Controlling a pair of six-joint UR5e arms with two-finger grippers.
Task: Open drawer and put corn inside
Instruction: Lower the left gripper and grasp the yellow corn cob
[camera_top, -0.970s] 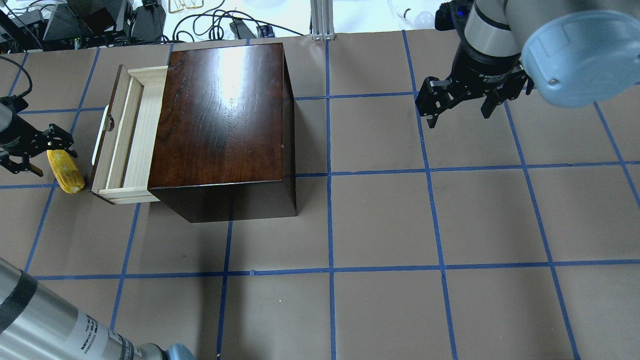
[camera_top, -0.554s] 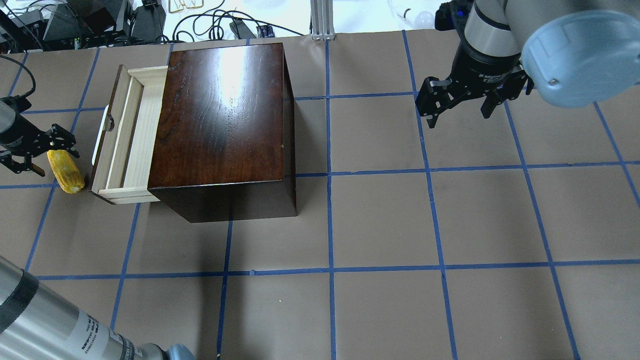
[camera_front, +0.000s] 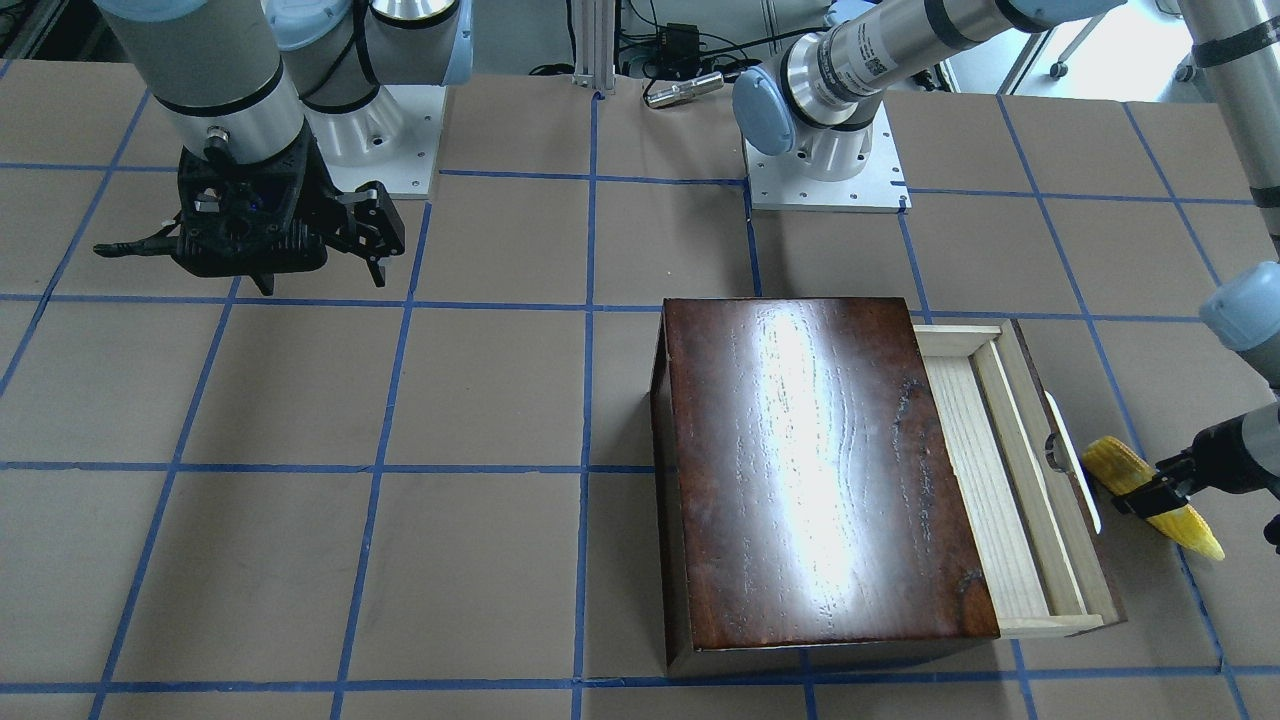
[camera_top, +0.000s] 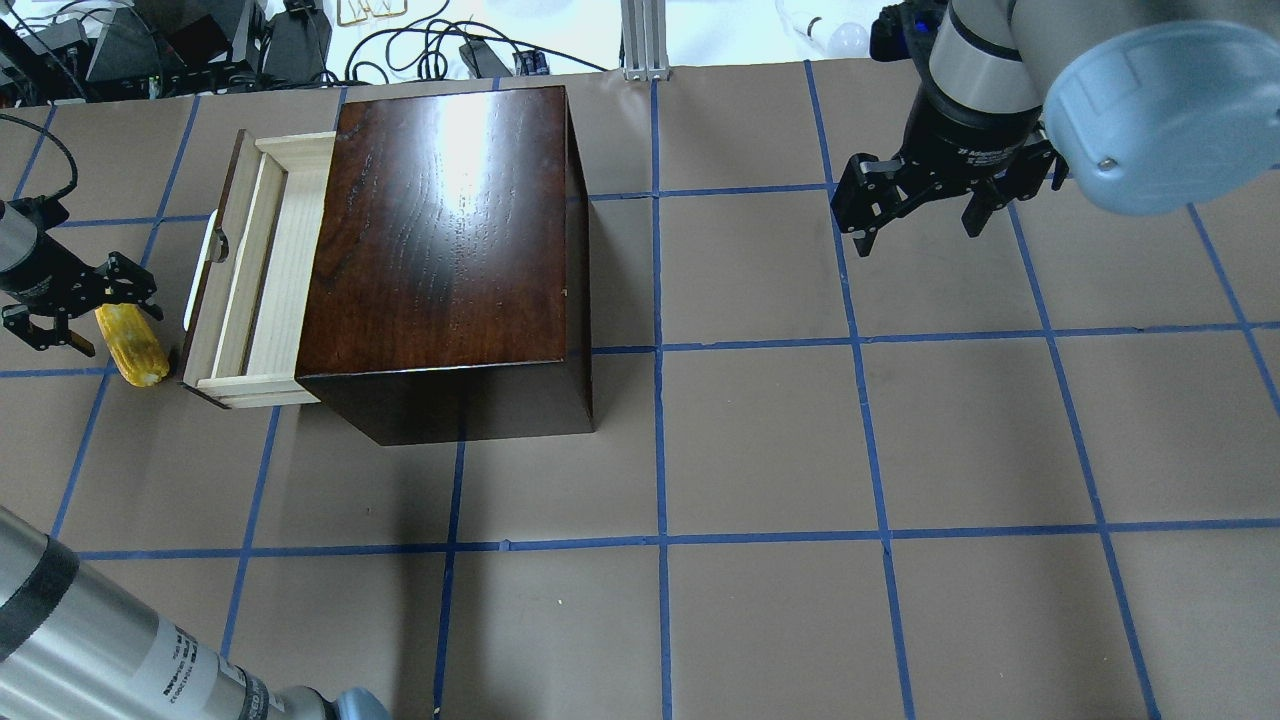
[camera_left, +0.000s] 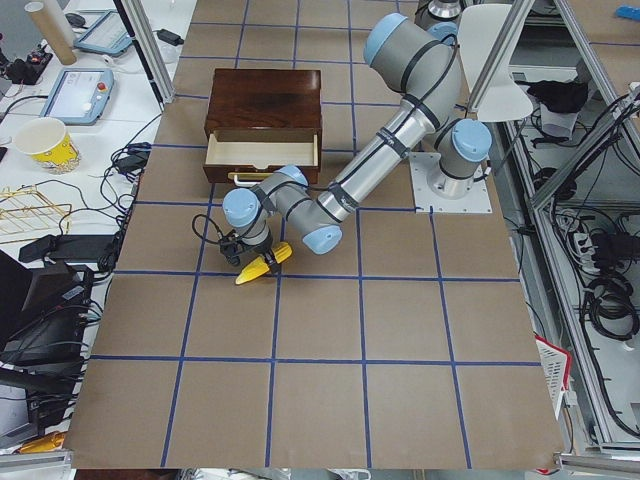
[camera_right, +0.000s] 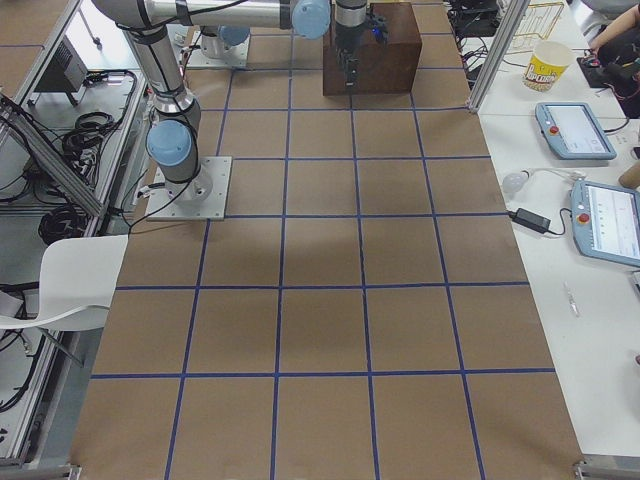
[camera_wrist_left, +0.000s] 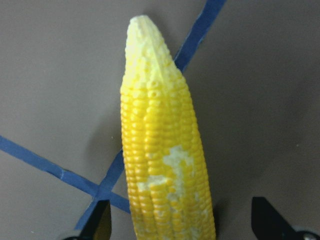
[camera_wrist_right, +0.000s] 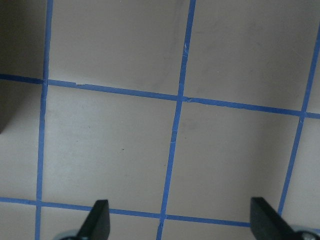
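The corn lies on the table just left of the drawer's front, and it also shows in the front view and the left wrist view. The drawer is pulled out of the dark-brown box, and its pale tray is empty. Its white handle faces the corn. My left gripper is open with one finger on each side of the corn's thick end, not closed on it. My right gripper is open and empty, hovering far right of the box.
Blue tape lines grid the brown table. Cables and equipment lie beyond the far edge. A metal post stands behind the box. The right arm's base and left arm's base are bolted down on the robot side.
My left gripper has shifted slightly over the corn's thick end. The corn, the drawer and the right arm have not moved.
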